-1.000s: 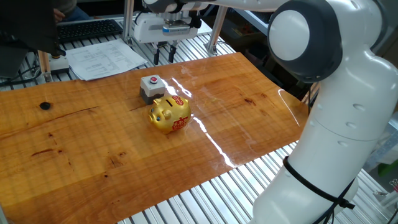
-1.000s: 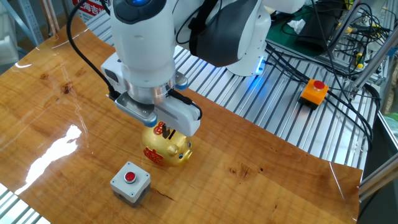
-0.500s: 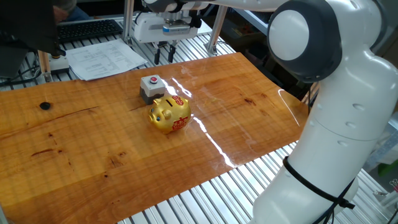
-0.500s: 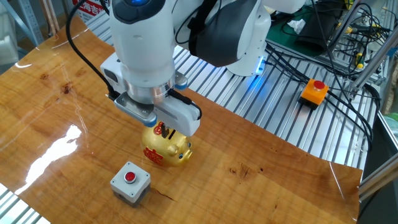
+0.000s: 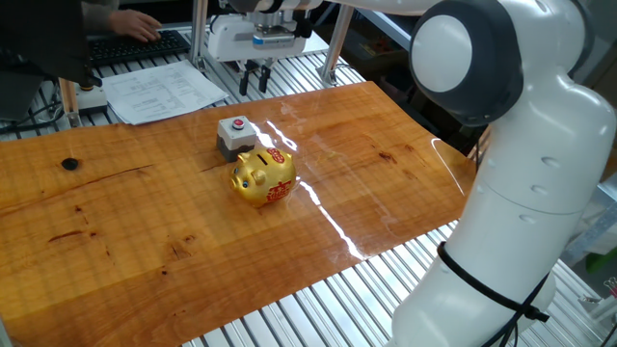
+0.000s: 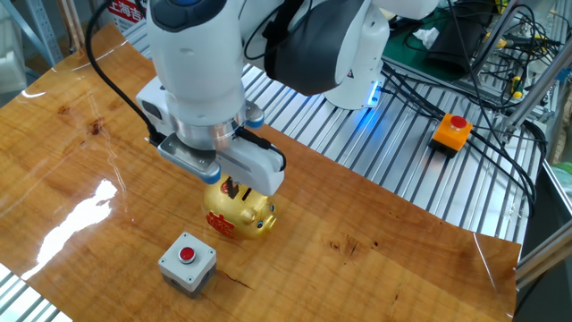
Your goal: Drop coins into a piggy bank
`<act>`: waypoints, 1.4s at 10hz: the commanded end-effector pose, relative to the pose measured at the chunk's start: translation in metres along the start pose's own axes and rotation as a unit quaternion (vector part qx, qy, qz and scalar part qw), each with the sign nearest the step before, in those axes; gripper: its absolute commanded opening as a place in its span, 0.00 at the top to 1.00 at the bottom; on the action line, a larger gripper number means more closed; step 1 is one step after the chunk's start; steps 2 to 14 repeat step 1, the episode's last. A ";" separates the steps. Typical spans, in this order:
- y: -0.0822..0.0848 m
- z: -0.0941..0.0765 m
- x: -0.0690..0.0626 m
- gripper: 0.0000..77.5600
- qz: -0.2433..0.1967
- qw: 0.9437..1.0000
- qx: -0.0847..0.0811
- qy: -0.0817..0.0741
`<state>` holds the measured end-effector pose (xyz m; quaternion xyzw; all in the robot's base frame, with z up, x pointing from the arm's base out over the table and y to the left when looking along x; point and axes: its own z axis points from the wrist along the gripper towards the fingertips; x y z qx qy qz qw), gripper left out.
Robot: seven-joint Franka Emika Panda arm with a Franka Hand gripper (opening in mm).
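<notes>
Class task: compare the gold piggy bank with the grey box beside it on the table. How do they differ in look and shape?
The piggy bank is shiny gold and rounded, with red markings; the grey box is dull and square-edged. The box has a red button on top; the piggy bank has none. The piggy bank is the larger. Both rest on the wooden table, close together.

The piggy bank [image 5: 263,176] stands on the table [image 5: 145,231], near its middle. The button box [image 5: 234,135] stands on the same table, just beside the piggy bank, between it and the table's far edge in one fixed view. The gripper [image 5: 254,80] hangs above the table, apart from both. Beyond the far edge, papers [image 5: 164,92] lie beside a keyboard [image 5: 135,44]. In the other fixed view, a second button unit [image 6: 451,131] rests off the table on the slatted frame.
</notes>
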<state>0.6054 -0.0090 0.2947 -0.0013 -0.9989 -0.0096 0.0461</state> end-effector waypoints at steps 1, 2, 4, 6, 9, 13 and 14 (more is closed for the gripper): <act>-0.001 -0.003 -0.003 0.98 -0.002 1.000 0.001 -0.001; -0.001 -0.003 -0.003 0.98 -0.002 1.000 0.001 -0.001; -0.001 -0.003 -0.003 0.98 -0.002 1.000 0.001 -0.001; -0.001 -0.003 -0.003 0.98 -0.002 1.000 0.001 -0.001; -0.001 -0.003 -0.003 0.98 -0.002 1.000 0.001 -0.001; -0.001 -0.003 -0.003 0.98 -0.002 1.000 0.001 -0.001; -0.001 -0.003 -0.003 0.98 -0.002 1.000 0.001 -0.001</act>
